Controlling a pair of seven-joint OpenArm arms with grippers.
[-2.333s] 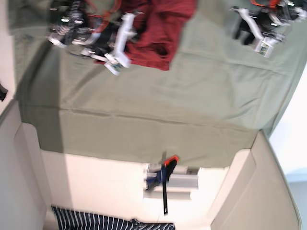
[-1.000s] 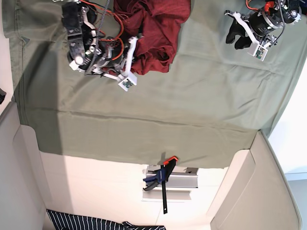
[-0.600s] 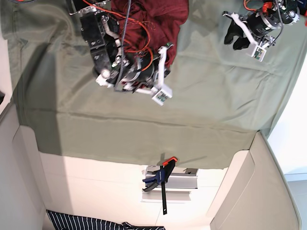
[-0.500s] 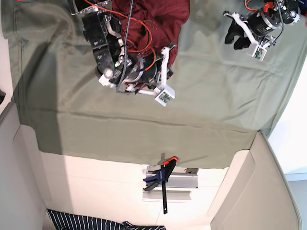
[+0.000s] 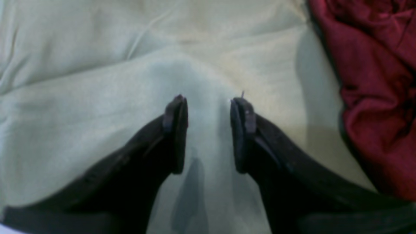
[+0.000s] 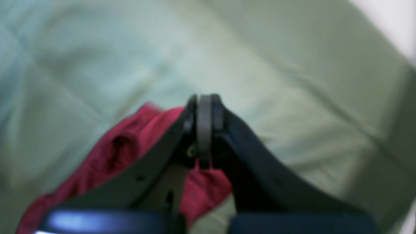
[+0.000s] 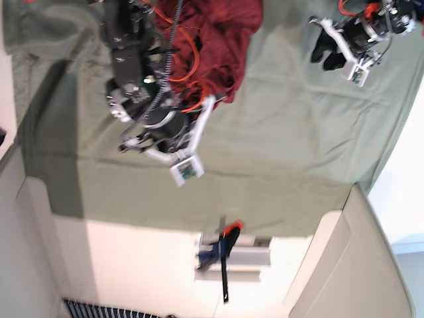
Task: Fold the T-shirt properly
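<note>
Crimson crumpled T-shirt (image 7: 232,30) sat clamped in the right pincer (image 6: 204,133), likely for dragging flat; the left pincer (image 5: 208,133) hovered apart over the olive-clothed surface (image 5: 81,81).

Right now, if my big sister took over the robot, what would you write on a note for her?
Left end effector: open and empty, hovering over the green cloth, with the red T-shirt off to one side.
Right end effector: shut, apparently pinching a bit of the shirt's fabric.
Shirt: bunched in a heap near the top edge of the base view, not spread flat.
Done: no fold visible yet.
Left: spread the shirt flat on the cloth, then fold it.
</note>
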